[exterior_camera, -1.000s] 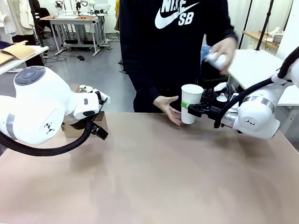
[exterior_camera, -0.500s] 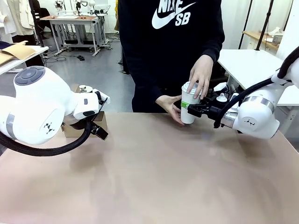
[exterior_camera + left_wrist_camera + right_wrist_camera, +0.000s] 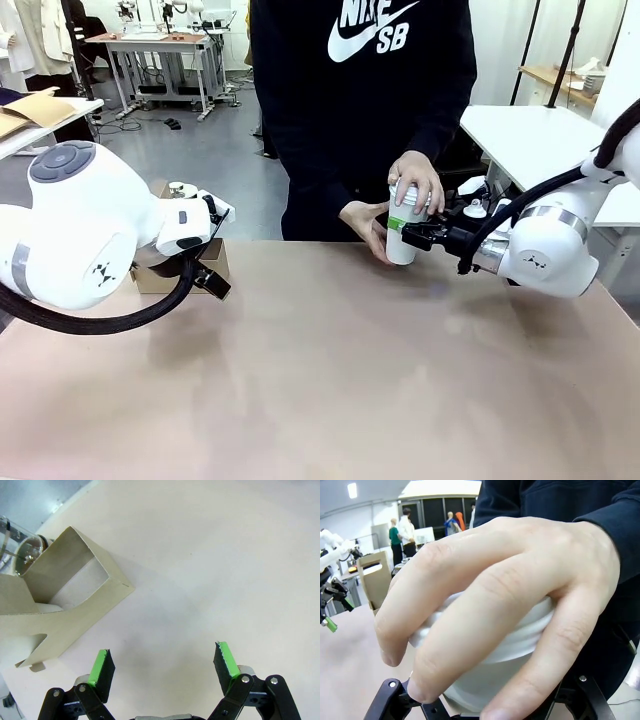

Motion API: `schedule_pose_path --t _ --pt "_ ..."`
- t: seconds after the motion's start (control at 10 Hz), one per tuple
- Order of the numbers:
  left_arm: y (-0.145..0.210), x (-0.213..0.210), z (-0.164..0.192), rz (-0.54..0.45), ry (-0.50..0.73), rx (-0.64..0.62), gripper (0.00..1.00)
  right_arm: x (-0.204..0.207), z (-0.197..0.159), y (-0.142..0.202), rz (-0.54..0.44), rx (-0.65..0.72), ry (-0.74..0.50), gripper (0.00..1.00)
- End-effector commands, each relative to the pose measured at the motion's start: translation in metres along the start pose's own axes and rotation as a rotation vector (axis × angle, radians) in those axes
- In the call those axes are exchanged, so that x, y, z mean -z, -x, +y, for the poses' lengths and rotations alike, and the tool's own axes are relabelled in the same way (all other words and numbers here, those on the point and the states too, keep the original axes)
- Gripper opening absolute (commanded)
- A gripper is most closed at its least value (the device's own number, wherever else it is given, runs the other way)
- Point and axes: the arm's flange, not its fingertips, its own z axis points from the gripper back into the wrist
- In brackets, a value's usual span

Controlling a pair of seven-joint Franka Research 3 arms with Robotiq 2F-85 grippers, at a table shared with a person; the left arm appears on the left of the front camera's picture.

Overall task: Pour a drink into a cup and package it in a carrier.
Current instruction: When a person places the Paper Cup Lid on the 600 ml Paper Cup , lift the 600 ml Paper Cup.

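White cup [image 3: 401, 250] tight in right gripper [image 3: 403, 231], person's hand [image 3: 414, 180] atop; left gripper [image 3: 163, 663] apart.

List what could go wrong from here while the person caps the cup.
1. The person's hand presses a lid onto the cup clamped in the right gripper's jaws; the downward force could make the paper cup slip or buckle and spill.
2. The fingers curl down beside those jaws, so any gripper motion might pinch them.
3. The left gripper hangs open beside the carrier and could nudge it.
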Motion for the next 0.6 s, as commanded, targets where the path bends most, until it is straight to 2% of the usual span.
schedule_pose_path --t 0.0,0.5 --pt "0.0002 -0.0002 0.0002 -0.001 0.002 -0.001 1.00 0.0021 0.0016 -0.0024 -0.012 0.002 0.000 0.80" --pt "0.0002 -0.0002 0.0002 -0.001 0.002 -0.001 1.00 0.0021 0.0016 -0.0024 -0.012 0.002 0.000 0.80"
